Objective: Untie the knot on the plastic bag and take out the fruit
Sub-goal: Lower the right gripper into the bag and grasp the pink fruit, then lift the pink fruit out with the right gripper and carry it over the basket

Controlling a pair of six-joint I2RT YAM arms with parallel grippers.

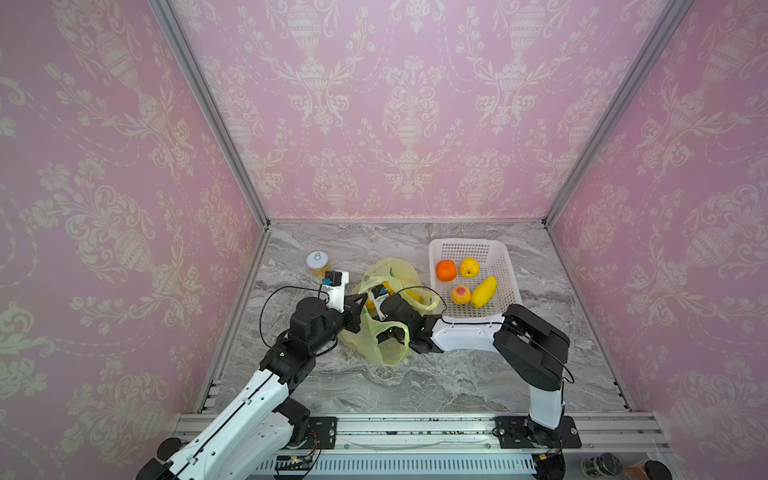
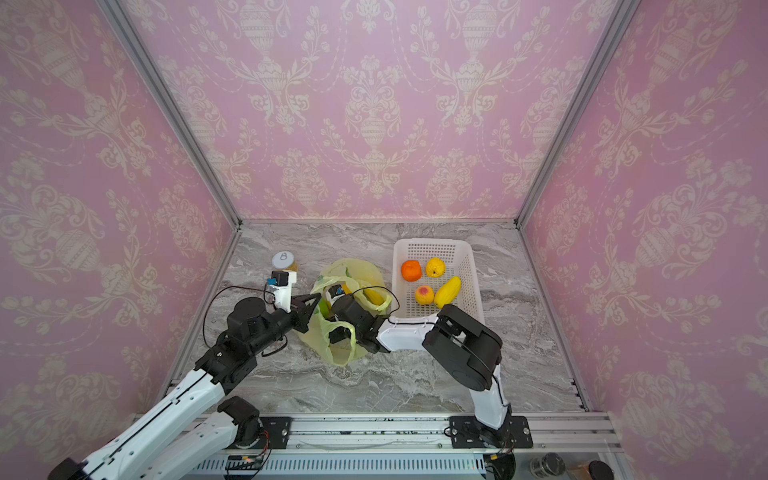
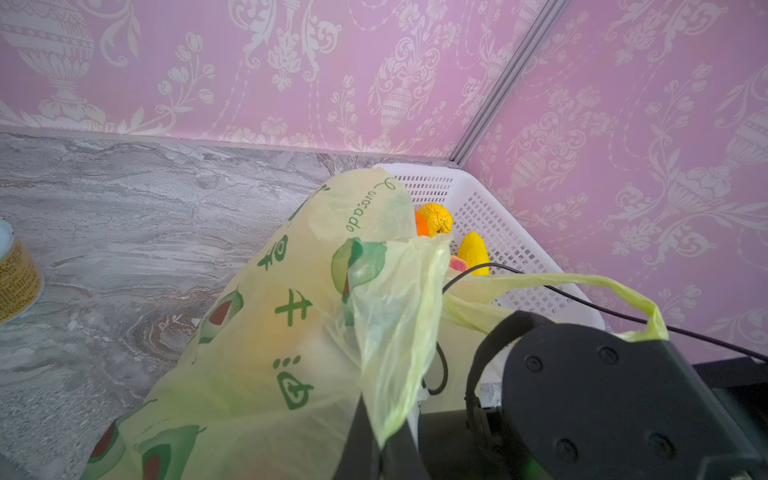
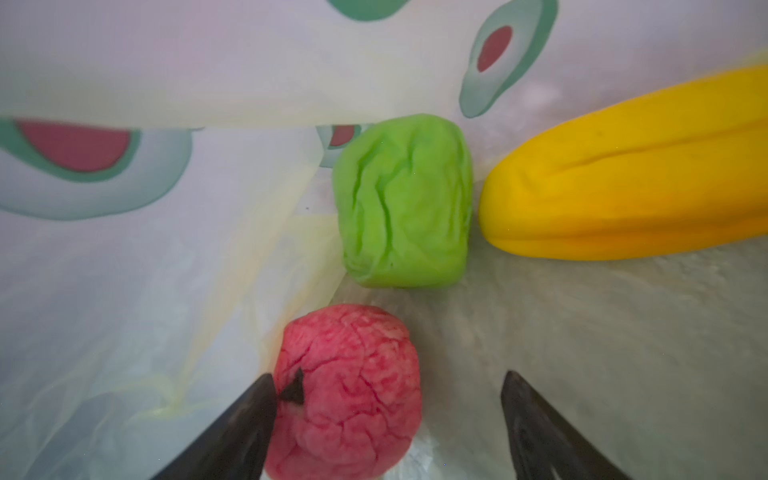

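- fruit lay in two places: a wrinkled red round fruit point(image 4: 349, 395), a crumpled green fruit point(image 4: 405, 201) and a long yellow fruit point(image 4: 623, 166) sat inside the thin translucent yellow-green plastic bag point(image 1: 395, 268) with avocado prints.
- that long yellow fruit pointed its blunt end at the green fruit, just beside it, with its long axis leading straight away from it.
- the bag rested on the grey marble tabletop point(image 1: 457, 374) between the two arms. in both top views its length ran from the far side toward the near edge. its mouth was open, and one thin loop handle point(image 3: 623, 286) was draped onto the right arm's black wrist.
- the right gripper point(image 4: 388, 380) was inside the bag with its jaws spread. the red fruit sat between them, one finger against its side and the other clear of it.
- the left gripper point(image 3: 380, 449) was clenched on the film of the bag's rim.
- the white perforated plastic basket point(image 1: 446, 249), just right of the bag, held a round orange point(image 1: 446, 270), a round yellow lemon point(image 1: 469, 267), a pink-yellow peach point(image 1: 461, 294) and a second long yellow piece point(image 1: 483, 291) lying diagonally, near-left to far-right.
- a small jar with a white lid point(image 1: 318, 262) stood upright on the far left of the bag.
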